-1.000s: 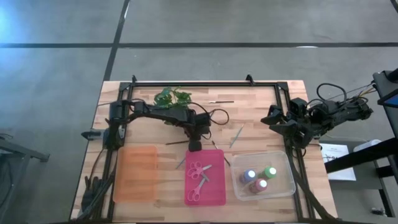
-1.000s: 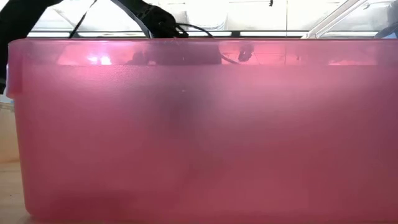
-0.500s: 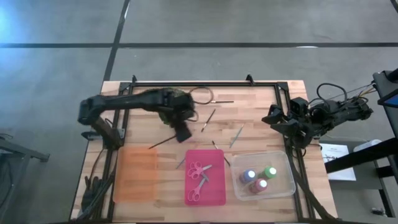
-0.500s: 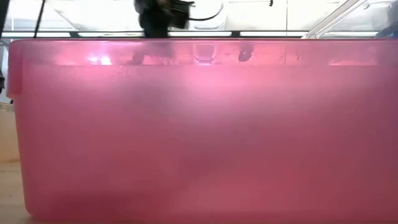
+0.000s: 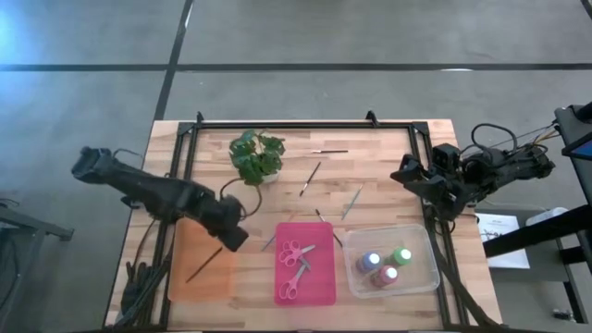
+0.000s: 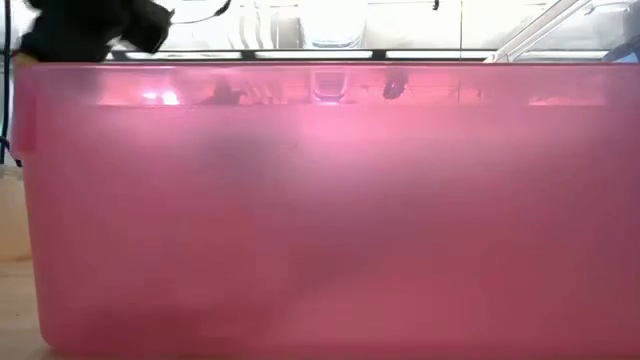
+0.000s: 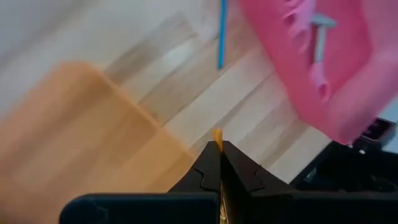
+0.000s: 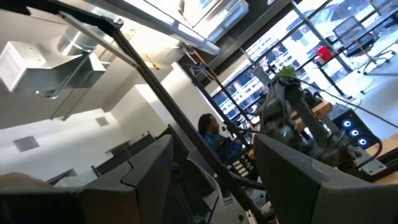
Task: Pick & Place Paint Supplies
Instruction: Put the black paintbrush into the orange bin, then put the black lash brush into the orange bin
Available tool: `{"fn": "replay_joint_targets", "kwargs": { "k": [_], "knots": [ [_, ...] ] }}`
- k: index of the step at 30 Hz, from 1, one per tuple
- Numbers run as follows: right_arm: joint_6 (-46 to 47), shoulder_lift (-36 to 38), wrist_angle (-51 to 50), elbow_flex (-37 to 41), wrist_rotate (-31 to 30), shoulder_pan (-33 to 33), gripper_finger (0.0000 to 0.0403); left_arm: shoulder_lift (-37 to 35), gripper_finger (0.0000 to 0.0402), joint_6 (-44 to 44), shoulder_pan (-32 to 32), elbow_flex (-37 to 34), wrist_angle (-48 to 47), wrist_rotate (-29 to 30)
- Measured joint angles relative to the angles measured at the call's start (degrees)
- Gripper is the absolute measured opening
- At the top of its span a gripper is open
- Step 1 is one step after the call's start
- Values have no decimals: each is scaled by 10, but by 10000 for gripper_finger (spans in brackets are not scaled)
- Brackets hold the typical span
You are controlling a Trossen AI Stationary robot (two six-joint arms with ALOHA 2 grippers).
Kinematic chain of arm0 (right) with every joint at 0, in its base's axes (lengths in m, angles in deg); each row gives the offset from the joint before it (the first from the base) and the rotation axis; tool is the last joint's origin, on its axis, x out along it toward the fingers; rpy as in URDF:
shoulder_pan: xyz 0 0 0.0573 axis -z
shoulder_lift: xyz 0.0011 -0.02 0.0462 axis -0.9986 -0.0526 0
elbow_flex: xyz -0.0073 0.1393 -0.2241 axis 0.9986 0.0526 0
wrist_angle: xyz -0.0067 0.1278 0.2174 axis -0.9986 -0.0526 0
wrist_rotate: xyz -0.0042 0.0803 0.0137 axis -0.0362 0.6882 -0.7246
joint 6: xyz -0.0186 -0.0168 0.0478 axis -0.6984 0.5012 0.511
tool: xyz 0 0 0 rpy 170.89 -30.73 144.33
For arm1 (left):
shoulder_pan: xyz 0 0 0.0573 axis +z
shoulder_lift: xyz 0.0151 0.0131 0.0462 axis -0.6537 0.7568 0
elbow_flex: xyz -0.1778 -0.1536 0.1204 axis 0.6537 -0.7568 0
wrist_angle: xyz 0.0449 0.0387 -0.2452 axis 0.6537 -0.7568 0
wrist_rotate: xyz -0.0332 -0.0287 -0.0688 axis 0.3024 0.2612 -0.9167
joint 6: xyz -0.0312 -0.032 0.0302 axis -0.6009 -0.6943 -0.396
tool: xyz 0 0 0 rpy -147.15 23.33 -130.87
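Wooden table (image 5: pixel 388 157). Left gripper (image 5: pixel 229 237) over orange tray's (image 5: pixel 190 277) inner edge, fingers pinched on a thin brush (image 5: pixel 203 265) slanting down over tray. Right of it: pink tray (image 5: pixel 319 282) with scissors (image 5: pixel 294 252), clear bin (image 5: pixel 425 268) with paint bottles (image 5: pixel 384 266). Right gripper (image 5: pixel 407 176) parked at table's right edge, fingers spread, empty.

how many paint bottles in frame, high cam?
3, all inside the clear bin at the table's front right: blue-and-white bottle, green bottle, pink-red bottle. None visible elsewhere; the low view is blocked by the pink bin.
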Motion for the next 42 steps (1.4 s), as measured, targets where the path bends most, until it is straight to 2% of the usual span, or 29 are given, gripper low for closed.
{"fn": "replay_joint_targets", "kwargs": {
  "k": [5,13,16,20,25,28,33,38,42],
  "knots": [
    [9,0,7,0,-11,0,219,-7,8,-77,-30,-78,58,0],
    [13,0,19,0,-26,0,219,-8,94,-71,-30,-93,68,-5],
    [13,-2,19,0,-26,0,219,-8,114,-47,-29,-81,68,-6],
    [13,-5,18,0,-34,0,219,-16,121,22,-18,-34,79,-7],
    [11,-4,18,0,-40,0,219,-4,122,110,58,42,79,-5],
    [7,-4,16,0,-40,0,219,32,122,162,141,84,78,-17],
    [0,-3,14,0,-40,0,219,150,122,261,253,177,76,-64],
    [0,-3,14,0,-32,-1,219,273,122,303,270,273,71,-84],
    [-3,-3,15,0,-22,-1,219,333,122,265,254,312,70,-74]
  ]
}}
